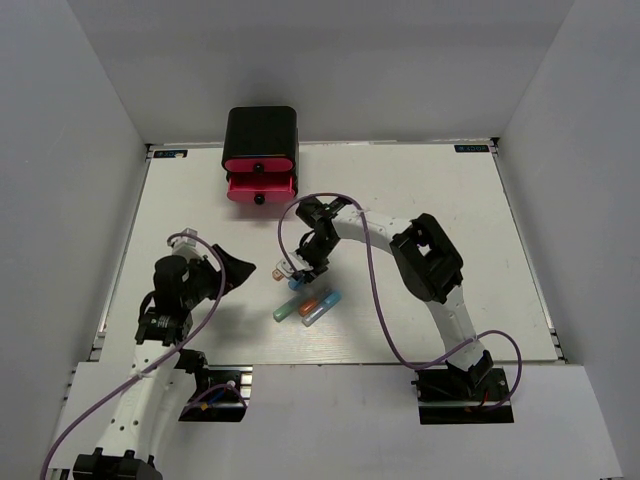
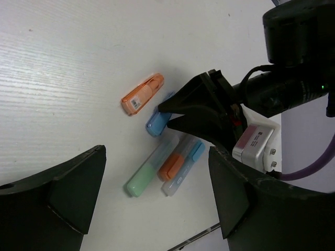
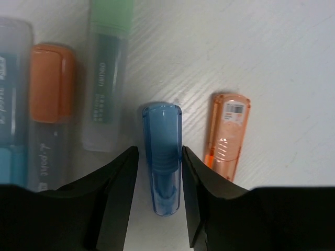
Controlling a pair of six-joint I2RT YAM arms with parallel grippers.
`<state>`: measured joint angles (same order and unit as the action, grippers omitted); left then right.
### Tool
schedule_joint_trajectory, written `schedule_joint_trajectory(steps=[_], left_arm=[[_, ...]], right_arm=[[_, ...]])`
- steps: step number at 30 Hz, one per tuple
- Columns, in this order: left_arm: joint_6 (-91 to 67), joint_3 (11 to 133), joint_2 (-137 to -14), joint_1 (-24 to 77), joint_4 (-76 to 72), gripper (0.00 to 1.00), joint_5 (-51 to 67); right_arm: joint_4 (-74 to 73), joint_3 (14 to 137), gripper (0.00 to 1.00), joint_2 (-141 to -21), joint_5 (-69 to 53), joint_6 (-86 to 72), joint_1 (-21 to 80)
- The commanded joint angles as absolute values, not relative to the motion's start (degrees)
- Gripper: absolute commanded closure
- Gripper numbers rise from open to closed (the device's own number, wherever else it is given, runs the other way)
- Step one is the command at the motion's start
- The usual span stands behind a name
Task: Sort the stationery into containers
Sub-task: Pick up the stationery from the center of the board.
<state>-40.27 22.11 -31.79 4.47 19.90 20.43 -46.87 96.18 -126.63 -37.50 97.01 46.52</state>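
- On the table, near-centre: right arm status?
- right gripper [image 3: 159, 157] is down over the blue capsule [image 3: 162, 130], one black wedge finger on each side, jaws roughly half closed. One finger looks in contact and the other has a thin dark line beside it. Can't tell if it's clamped. The capsule lies flat on the table [image 1: 420, 200].
- Material?
- Translucent blue plastic, rounded end, ribbed insert visible through the shell. Just beside it, not touching: orange capsule [image 3: 227, 133], translucent, with a white barcode label.
- Rest of the stationery?
- Three longer pieces side by side on the blue one's other side. green-capped piece [image 3: 107, 78] has a frosted clear barrel with print. Next to it are the orange-capped piece [image 3: 49, 83] and the blue-ended piece [image 3: 10, 104], which is cut off by the frame edge.
- Left arm?
- left gripper [image 1: 232, 268] hovers left of the pile, jaws wide, nothing between them. Its fingers are matte black with broad flat faces.
- Containers?
- black box [image 1: 260, 125], glossy with rounded corners, sits at the far edge, well apart from the pile. Two pink-red drawers with round black knobs show: upper drawer [image 1: 260, 160] and lower drawer [image 1: 260, 188], which sticks out farther. The tabletop is white with fine grain lines.
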Motion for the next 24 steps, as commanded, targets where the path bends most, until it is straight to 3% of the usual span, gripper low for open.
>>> schedule_joint_trajectory(steps=[1, 11, 13, 18, 24], left_arm=[[-37.97, 22.76, -32.26, 4.66, 15.74, 0.11, 23.63], [-33.05, 22.24, -37.70, 4.66, 10.81, 0.11, 29.79], [-32.26, 22.93, -40.32, 4.66, 10.02, 0.11, 30.58], [-29.10, 26.27, -47.10, 4.66, 9.23, 0.11, 31.64], [-24.09, 30.93, -52.03, 4.66, 9.84, 0.13, 32.69]], right_arm=[[-55.63, 94.40, 0.54, -128.85, -33.31, 97.04, 46.41], [-51.16, 91.58, 0.56, -127.44, -30.15, 85.61, 45.97], [-49.49, 91.49, 0.61, -127.44, -29.19, 82.64, 45.62], [-45.36, 91.76, 0.86, -125.52, -29.26, 74.99, 43.43], [-35.80, 92.99, 0.95, -117.70, -31.64, 61.10, 39.99]])
